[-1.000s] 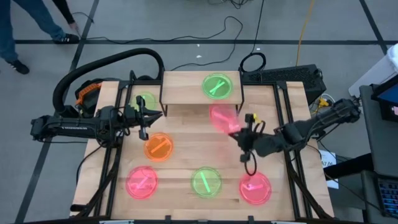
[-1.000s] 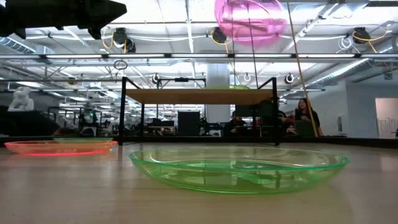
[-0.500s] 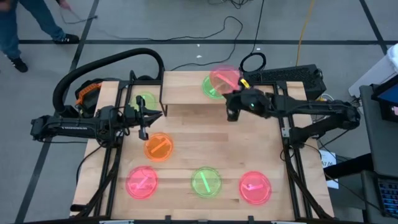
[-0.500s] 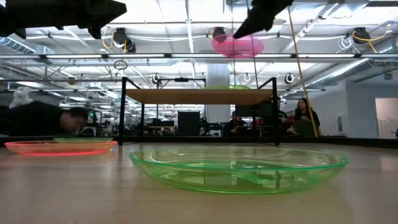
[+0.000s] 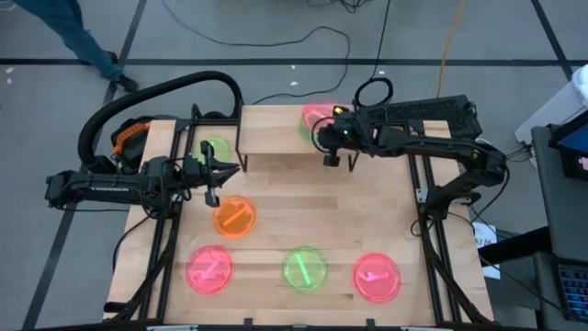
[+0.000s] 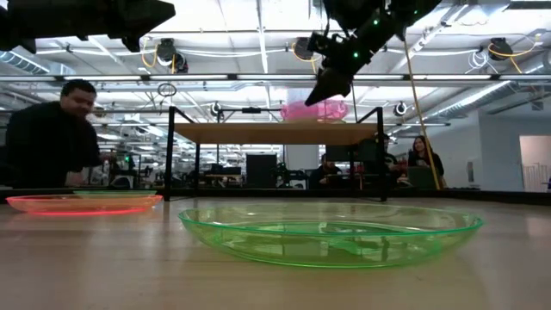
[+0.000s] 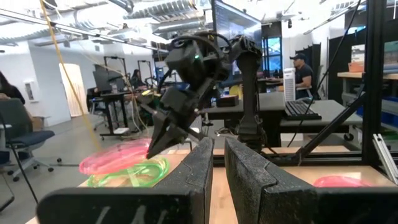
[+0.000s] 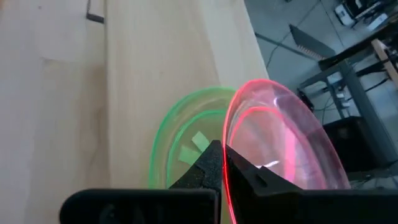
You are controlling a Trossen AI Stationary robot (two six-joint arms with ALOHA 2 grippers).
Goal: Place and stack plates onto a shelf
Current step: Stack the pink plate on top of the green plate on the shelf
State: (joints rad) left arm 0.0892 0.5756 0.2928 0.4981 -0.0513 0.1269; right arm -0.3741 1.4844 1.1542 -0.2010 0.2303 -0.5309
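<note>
Lowered since before, our right gripper (image 5: 325, 147) pinches the pink plate (image 5: 317, 116) above the shelf's (image 5: 276, 133) green plate (image 8: 180, 149); left gripper (image 5: 216, 172) fingers narrow, empty.

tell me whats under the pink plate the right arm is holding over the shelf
A round translucent green plastic plate lies on the light-wood shelf beneath the neon pink plate. Its far side is hidden by the pink one.

Pink plate (image 5: 314, 114) tilted just above shelf's (image 5: 276, 129) green plate (image 8: 186, 146).

High view: you look straight down on the whole table (image 5: 276, 198). Low view: level, at tabletop height. Both share the shelf (image 5: 276, 133).
</note>
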